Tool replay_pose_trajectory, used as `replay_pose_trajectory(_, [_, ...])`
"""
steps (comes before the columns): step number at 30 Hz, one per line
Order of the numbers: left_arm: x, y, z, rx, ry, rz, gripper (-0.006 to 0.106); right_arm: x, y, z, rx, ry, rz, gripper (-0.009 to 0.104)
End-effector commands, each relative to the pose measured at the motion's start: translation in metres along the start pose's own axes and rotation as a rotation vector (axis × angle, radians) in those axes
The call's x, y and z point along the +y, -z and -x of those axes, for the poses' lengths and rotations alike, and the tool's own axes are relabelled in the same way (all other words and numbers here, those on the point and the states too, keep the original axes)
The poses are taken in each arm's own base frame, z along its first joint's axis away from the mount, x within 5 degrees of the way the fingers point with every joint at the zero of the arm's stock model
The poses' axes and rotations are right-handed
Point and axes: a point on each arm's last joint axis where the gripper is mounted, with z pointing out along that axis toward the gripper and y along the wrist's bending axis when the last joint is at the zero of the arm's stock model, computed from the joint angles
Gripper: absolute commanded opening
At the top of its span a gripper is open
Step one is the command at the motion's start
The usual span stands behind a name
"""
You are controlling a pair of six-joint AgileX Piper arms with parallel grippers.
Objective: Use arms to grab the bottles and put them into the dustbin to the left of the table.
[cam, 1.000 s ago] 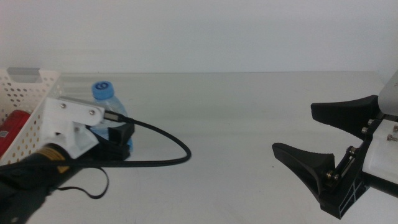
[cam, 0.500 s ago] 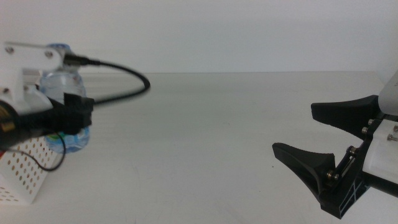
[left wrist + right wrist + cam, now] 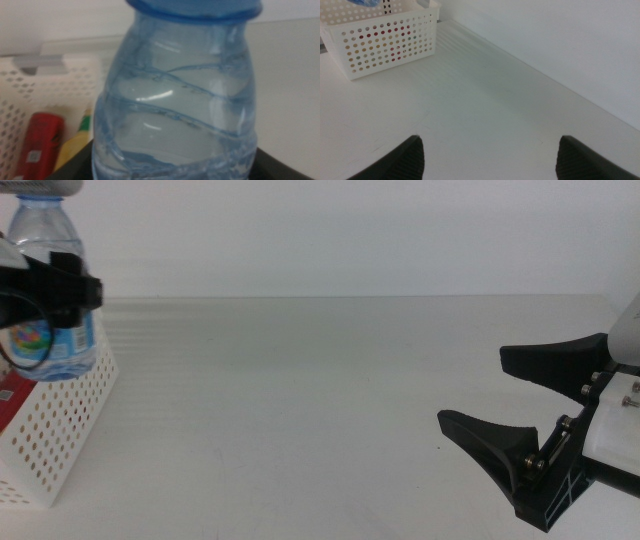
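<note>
The small clear water bottle (image 3: 42,250) with its blue cap (image 3: 195,6) hangs upright above the dustbin (image 3: 62,430) at the far left of the middle view. My left gripper (image 3: 62,290) is shut on the bottle's body, which fills the left wrist view (image 3: 175,100). Inside the white perforated dustbin (image 3: 47,85) lie the red can (image 3: 37,145) and the yellow juice bottle (image 3: 75,145). My right gripper (image 3: 520,415) waits at the right side of the table, open, with nothing between its jaws.
The white table (image 3: 300,400) stretches between the dustbin and the right gripper. In the right wrist view the dustbin (image 3: 385,40) stands far off at the table's far end, next to the back wall.
My left gripper has lifted the water bottle off the table and carried it up and to the left, over the dustbin. The right arm has not moved.
</note>
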Motion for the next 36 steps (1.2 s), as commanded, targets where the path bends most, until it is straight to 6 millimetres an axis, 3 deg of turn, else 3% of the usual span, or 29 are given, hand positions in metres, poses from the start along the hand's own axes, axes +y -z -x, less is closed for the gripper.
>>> replay_pose_trajectory(1, [0.006, 0.013, 0.025, -0.12, -0.004, 0.0, -0.004, -0.001, 0.005, 0.017, -0.106, 0.023, -0.007, 0.077])
replay_pose_trajectory(8, [0.041, 0.001, 0.038, -0.025, 0.037, -0.017, -0.005, -0.001, 0.005, 0.017, -0.106, 0.023, -0.007, 0.077])
replay_pose_trajectory(14, [0.075, -0.021, 0.04, 0.12, 0.069, -0.098, -0.005, -0.001, 0.005, 0.017, -0.106, 0.023, -0.007, 0.077])
replay_pose_trajectory(20, [0.1, -0.04, 0.042, 0.305, 0.064, -0.146, -0.005, -0.001, 0.005, 0.017, -0.106, 0.023, -0.007, 0.077])
replay_pose_trajectory(27, [0.127, -0.057, 0.051, 0.37, 0.081, -0.129, -0.005, -0.001, 0.005, 0.017, -0.106, 0.023, -0.007, 0.077])
replay_pose_trajectory(36, [0.152, -0.081, 0.034, 0.522, 0.018, -0.017, -0.005, -0.001, 0.005, 0.017, -0.106, 0.023, -0.007, 0.077])
